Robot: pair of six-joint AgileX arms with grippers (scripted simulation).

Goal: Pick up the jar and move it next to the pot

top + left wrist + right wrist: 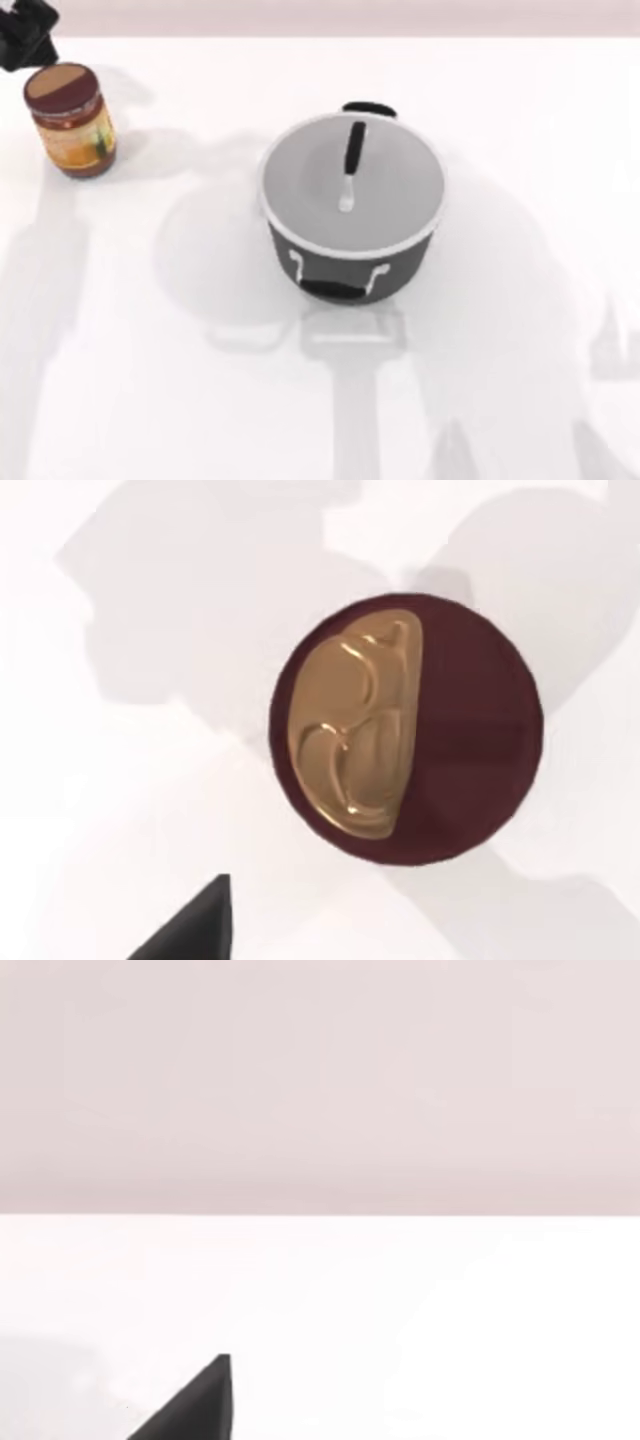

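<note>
The jar (70, 120) stands upright near the table's (180, 400) far left corner, well apart from the pot (351, 205) at centre, not yet lifted. The left gripper (25, 35) hovers just beyond it, mostly cut off, looking straight down on the lid (405, 728); I cannot tell its jaw state. The right arm is out of sight.

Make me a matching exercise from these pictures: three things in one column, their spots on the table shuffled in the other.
Things:
1. jar
2. pot
3. left end effector

Places:
A. middle of the table
B. far left corner of the top view, just beyond the jar
C. far left part of the table, standing apart from the pot

Pairs: 1-C, 2-A, 3-B
</note>
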